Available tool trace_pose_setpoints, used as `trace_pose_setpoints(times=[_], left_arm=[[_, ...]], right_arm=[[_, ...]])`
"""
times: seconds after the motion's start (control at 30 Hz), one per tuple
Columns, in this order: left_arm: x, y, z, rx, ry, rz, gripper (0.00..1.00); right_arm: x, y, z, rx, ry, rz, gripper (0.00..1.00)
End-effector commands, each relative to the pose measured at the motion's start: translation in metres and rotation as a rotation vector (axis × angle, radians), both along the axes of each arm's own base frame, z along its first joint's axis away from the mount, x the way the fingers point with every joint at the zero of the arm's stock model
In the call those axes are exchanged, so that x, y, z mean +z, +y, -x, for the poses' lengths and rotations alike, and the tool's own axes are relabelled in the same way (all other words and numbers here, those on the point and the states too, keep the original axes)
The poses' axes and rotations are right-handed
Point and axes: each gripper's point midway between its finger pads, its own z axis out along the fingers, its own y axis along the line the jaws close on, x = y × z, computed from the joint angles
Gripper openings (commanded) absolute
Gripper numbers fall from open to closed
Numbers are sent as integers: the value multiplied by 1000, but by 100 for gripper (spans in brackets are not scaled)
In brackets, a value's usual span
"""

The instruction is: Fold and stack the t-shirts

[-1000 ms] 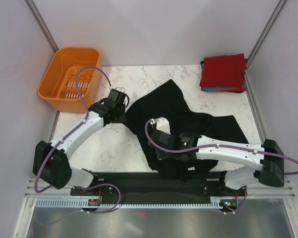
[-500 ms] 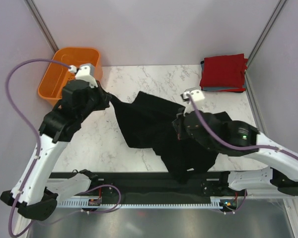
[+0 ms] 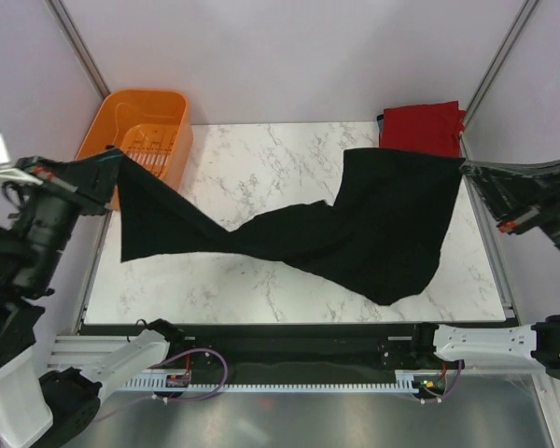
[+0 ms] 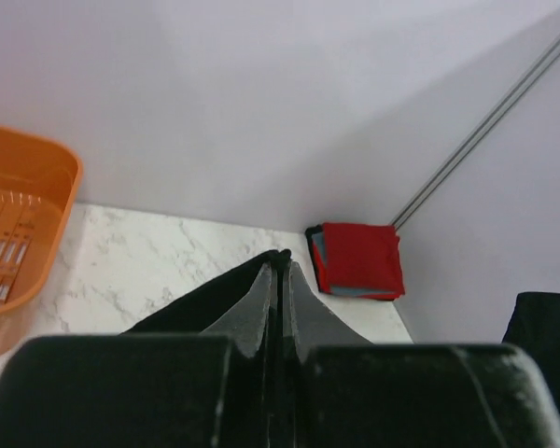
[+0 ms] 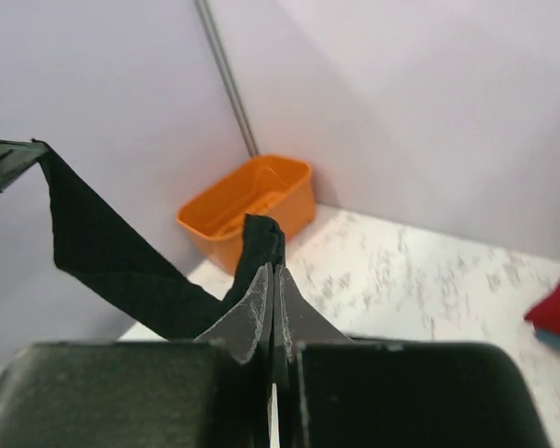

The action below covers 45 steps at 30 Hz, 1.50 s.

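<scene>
The black t-shirt [image 3: 355, 229] hangs stretched in the air above the marble table [image 3: 261, 159], twisted in the middle and sagging lowest on its right half. My left gripper [image 3: 112, 156] is shut on its left corner, high over the table's left edge. At the right edge my right gripper [image 3: 466, 168] is shut on the other corner. In the left wrist view, cloth [image 4: 201, 301] is pinched at the left gripper [image 4: 280, 263]. In the right wrist view, a bunched edge [image 5: 261, 238] stands above the right gripper [image 5: 275, 273]. The folded red t-shirt [image 3: 422, 123] lies on a grey-blue one [image 4: 355, 292] at the back right.
An orange plastic basket [image 3: 142, 105] stands at the back left corner, partly behind the left arm and the raised cloth. Pale walls with metal corner posts [image 3: 79, 47] close in the table. The arms' black base rail [image 3: 280, 341] runs along the near edge.
Both arms rose and swung apart to the table's sides, lifting the black t-shirt off the table and pulling it out between them. It now covers part of the red stack.
</scene>
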Motion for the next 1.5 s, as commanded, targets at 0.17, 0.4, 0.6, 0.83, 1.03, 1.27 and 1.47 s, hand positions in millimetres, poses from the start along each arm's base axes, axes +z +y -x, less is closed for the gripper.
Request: trace_pose_setpoints(times=[0.17, 0.4, 0.6, 0.83, 1.03, 1.27, 1.47], left_arm=[[82, 44, 81, 22, -339, 33, 2], [117, 73, 153, 18, -631, 96, 2], [131, 90, 183, 38, -722, 115, 2], [102, 74, 136, 67, -604, 74, 2], [-8, 31, -8, 179, -181, -48, 2], [-138, 30, -140, 383, 196, -282, 2], [-242, 90, -244, 457, 585, -234, 10]], right_arm=[[104, -13, 69, 314, -463, -77, 0], [148, -28, 98, 359, -623, -165, 0], [182, -39, 141, 458, -779, -307, 0], [173, -7, 113, 386, -775, -217, 0], [85, 46, -51, -196, -510, 155, 0], [-68, 90, -258, -404, -226, 515, 0], [-162, 58, -453, -485, 7, 457, 0]])
